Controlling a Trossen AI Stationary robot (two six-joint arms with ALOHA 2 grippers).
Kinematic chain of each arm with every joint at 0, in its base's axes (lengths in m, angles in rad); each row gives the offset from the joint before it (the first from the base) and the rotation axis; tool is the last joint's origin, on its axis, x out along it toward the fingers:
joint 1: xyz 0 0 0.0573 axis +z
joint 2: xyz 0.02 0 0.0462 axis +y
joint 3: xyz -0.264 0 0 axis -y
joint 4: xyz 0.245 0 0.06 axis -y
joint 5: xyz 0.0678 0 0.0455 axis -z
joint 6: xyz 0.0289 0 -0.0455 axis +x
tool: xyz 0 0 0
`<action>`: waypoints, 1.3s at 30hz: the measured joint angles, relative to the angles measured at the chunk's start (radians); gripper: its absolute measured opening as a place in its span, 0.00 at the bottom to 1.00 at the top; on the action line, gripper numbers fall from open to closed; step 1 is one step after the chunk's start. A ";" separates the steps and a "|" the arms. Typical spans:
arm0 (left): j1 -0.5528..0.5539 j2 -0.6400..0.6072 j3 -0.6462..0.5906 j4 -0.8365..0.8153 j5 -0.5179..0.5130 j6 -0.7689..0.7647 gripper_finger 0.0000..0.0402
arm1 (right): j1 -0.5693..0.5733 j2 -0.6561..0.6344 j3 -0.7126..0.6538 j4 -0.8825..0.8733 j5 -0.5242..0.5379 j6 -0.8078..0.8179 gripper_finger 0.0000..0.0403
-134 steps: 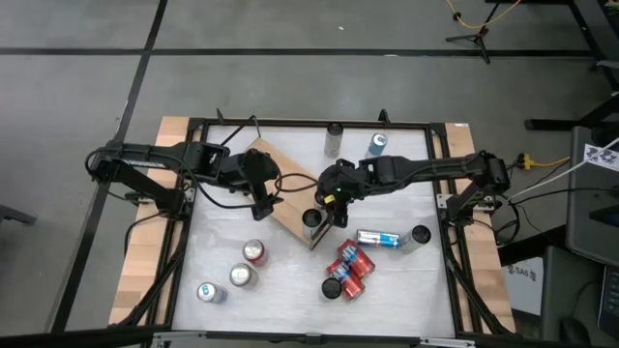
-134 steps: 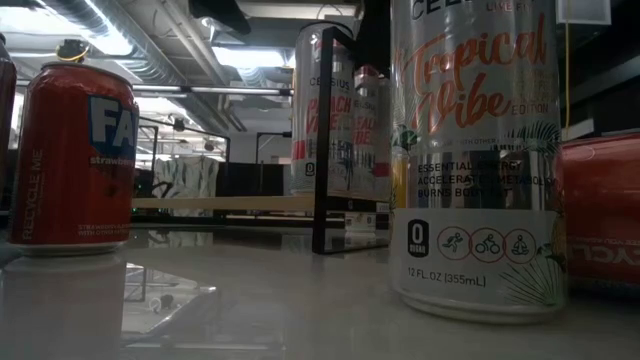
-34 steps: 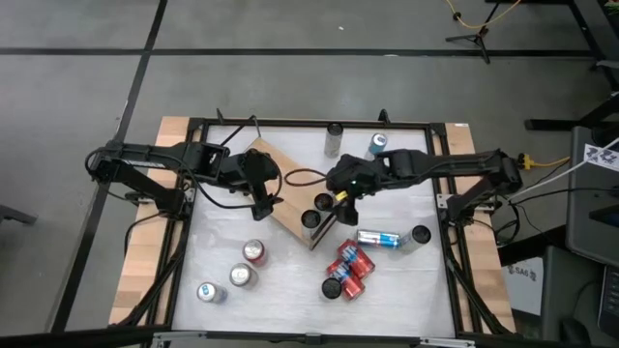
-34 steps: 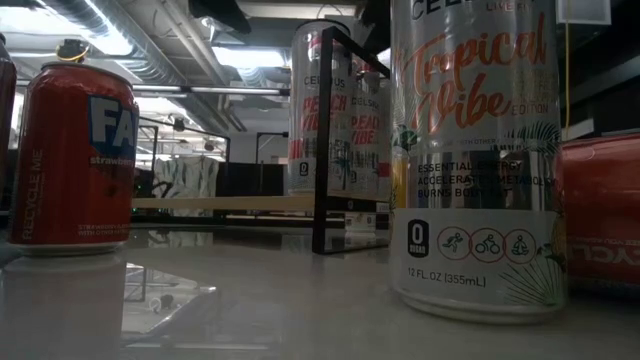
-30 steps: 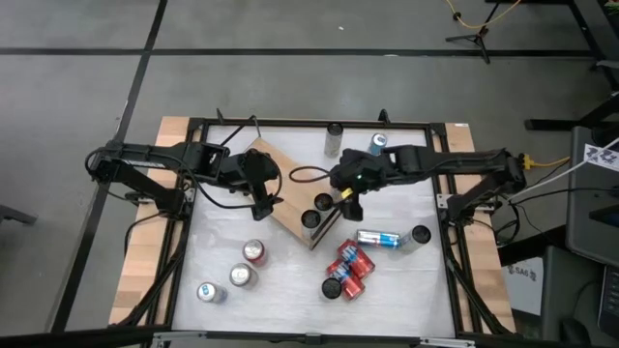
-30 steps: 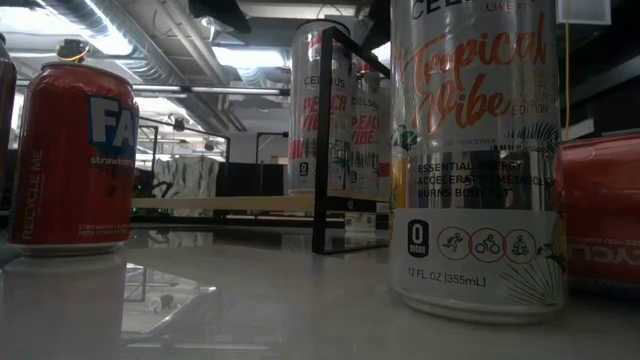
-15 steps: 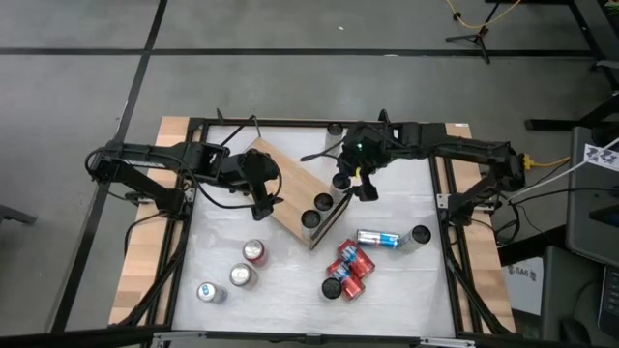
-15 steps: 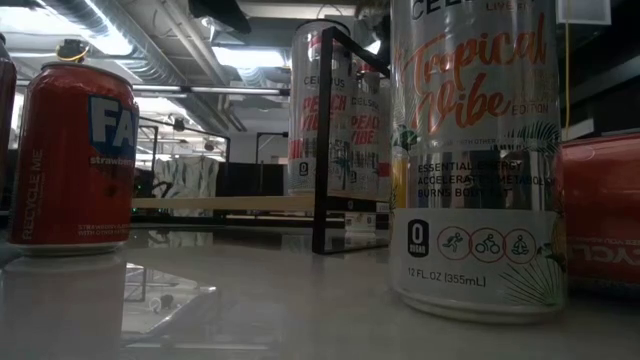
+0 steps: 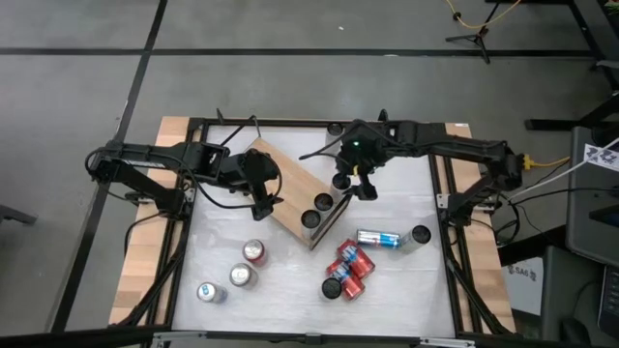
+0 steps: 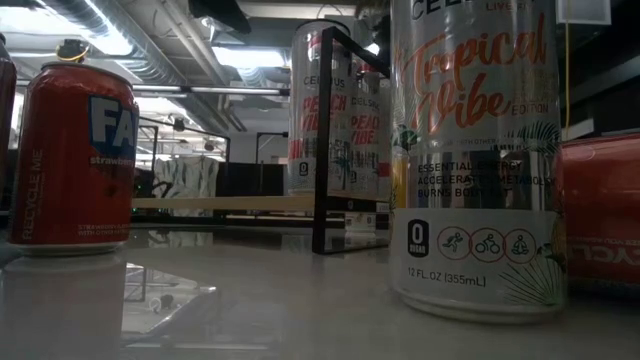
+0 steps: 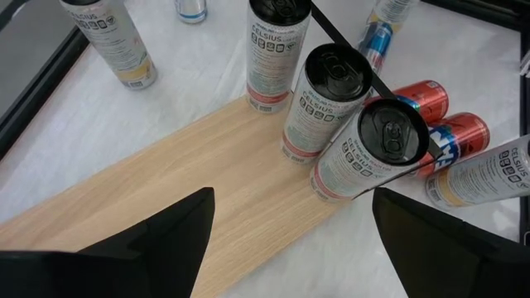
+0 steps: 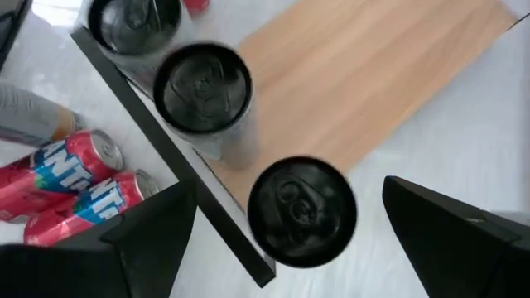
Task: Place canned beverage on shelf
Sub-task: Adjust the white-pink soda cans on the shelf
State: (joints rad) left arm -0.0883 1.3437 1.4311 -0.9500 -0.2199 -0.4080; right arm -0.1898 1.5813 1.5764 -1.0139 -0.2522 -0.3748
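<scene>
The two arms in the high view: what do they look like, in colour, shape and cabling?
Both are black, slim, jointed arms built of tube-like segments. The left arm and the right arm each carry loose black cables along their length. A small green light glows on the right arm near its wrist. Each end effector has two broad, flat, matte black fingers, tapering at the tips. I see no printed markings.
</scene>
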 joint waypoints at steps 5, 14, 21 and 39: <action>0.000 0.000 0.000 0.000 0.000 0.000 0.80 | 0.000 0.045 0.000 -0.026 0.041 0.001 0.95; 0.000 0.000 0.000 0.000 0.000 0.000 0.80 | 0.000 0.094 0.000 -0.035 0.053 0.002 0.95; 0.000 0.000 0.000 0.000 -0.006 0.000 0.80 | 0.000 0.094 0.000 -0.037 0.060 0.042 0.95; 0.000 0.000 0.000 0.000 -0.007 0.000 0.80 | 0.000 0.093 0.000 -0.033 0.062 0.166 0.64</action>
State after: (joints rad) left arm -0.0885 1.3437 1.4311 -0.9497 -0.2272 -0.4076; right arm -0.1894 1.6743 1.5761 -1.0467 -0.1898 -0.2089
